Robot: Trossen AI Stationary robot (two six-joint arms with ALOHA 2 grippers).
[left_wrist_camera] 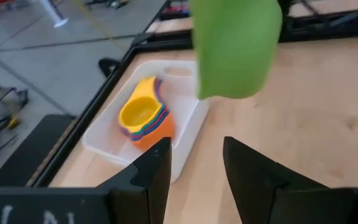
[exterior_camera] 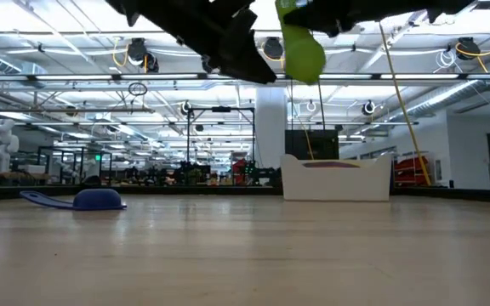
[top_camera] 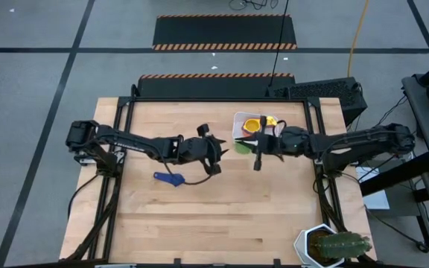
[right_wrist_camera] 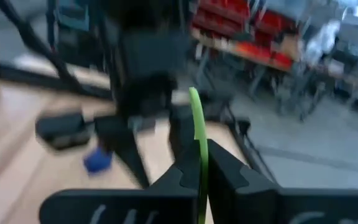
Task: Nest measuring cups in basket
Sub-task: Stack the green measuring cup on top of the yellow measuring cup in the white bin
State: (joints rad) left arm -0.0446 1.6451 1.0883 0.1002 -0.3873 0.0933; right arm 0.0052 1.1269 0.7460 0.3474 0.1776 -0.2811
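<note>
A green measuring cup [top_camera: 242, 147] hangs high over the table's middle, with my right gripper [right_wrist_camera: 199, 180] shut on it. In the left wrist view this green cup [left_wrist_camera: 235, 46] is just ahead of my left gripper [left_wrist_camera: 196, 171], which is open with nothing between its fingers. The white basket [top_camera: 238, 126] stands at the far edge and holds nested cups, yellow on top [left_wrist_camera: 140, 112], orange beneath [left_wrist_camera: 157, 130]. A blue measuring cup [top_camera: 168, 178] lies bowl-down on the table near my left arm. My right gripper pinches the green cup's flat handle [right_wrist_camera: 198, 134] between its two fingers; the handle shows edge-on in the right wrist view. The fingers come about level from the table's right side. The cup's bowl [exterior_camera: 303, 53] hangs well clear of the table.
A white pot with a cactus [top_camera: 332, 246] stands at the near right corner. The two grippers face each other closely, next to the basket. Bare wood lies across the near half of the table [top_camera: 222, 223].
</note>
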